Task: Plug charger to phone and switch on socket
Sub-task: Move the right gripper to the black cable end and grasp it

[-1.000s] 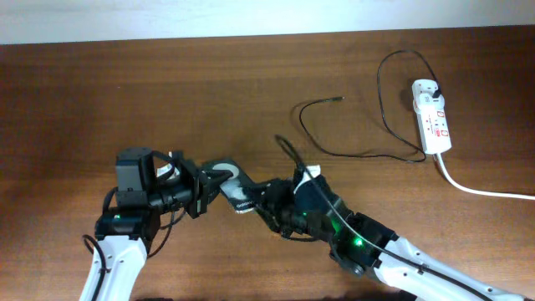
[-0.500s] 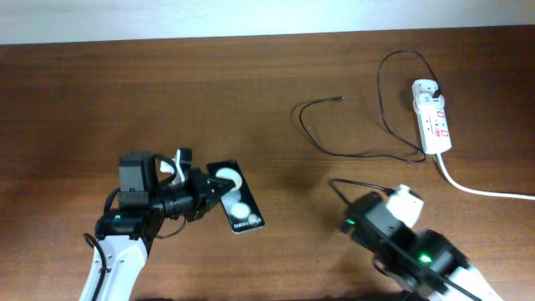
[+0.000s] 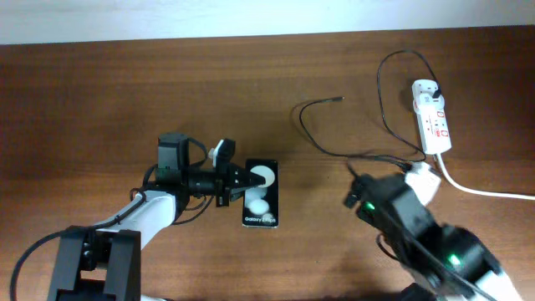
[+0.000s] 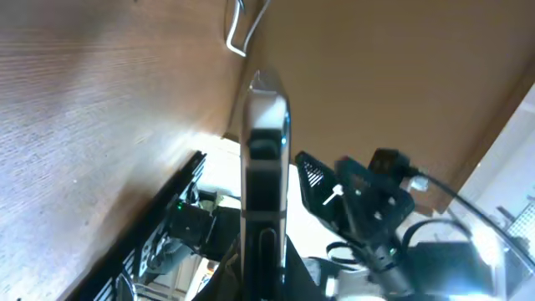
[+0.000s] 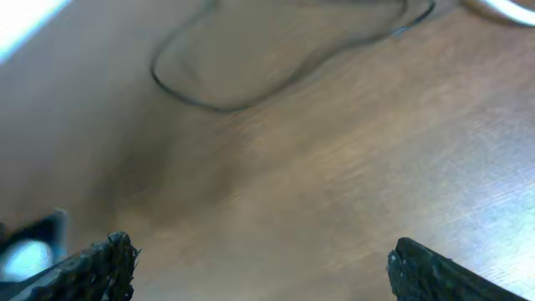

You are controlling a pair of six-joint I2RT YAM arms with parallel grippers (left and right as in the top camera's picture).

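Left gripper [image 3: 236, 179] pinching phone [image 3: 261, 194]; phone carried up-right and straightened since half second ago. White "Galaxy" lettering legible on end away from gripper. Right gripper [image 5: 263, 272] spread, empty, swung off phone. Charger [image 3: 338, 154] loop just ahead of it, socket [image 3: 433, 117] beyond, right. Likely next: grab connector tip.

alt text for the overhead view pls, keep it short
Left gripper grips the far end of a black phone at the middle of a brown wooden table. A thin black charger cable loops loosely to the right, its connector tip unplugged, leading to a white power strip; the right arm sits below it.
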